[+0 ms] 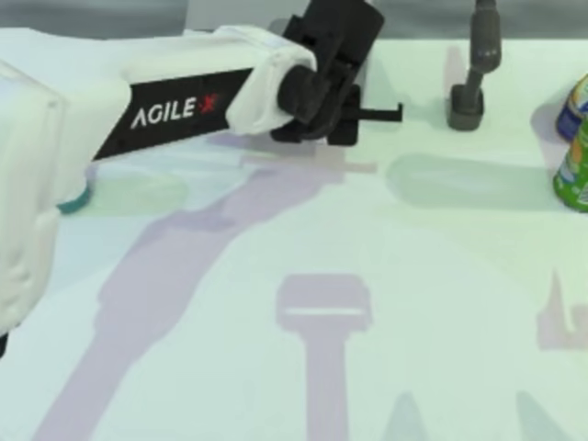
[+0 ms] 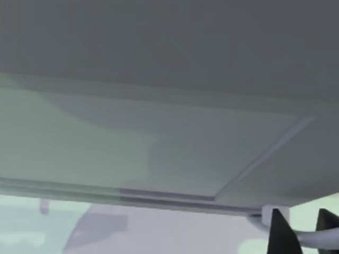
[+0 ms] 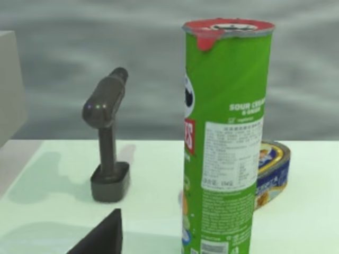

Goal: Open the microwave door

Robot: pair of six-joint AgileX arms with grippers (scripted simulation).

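A: From the top?
B: The left claw [image 1: 390,113] sits at the tabletop's [image 1: 276,257] far edge; its arm hides the microwave. Right of it stands a dark drill [image 1: 470,69].
A: Left wrist?
B: The microwave door [image 2: 175,143] fills the view; dark fingertips [image 2: 279,233] straddle its pale handle [image 2: 312,239], seemingly gripping.
A: Right wrist?
B: A green can [image 3: 225,137], a tin [image 3: 273,172]; that claw's state, cannot tell.

"AGILE X" on the left arm [image 1: 165,110]; "SOUR CREAM" on the green can [image 3: 225,137]
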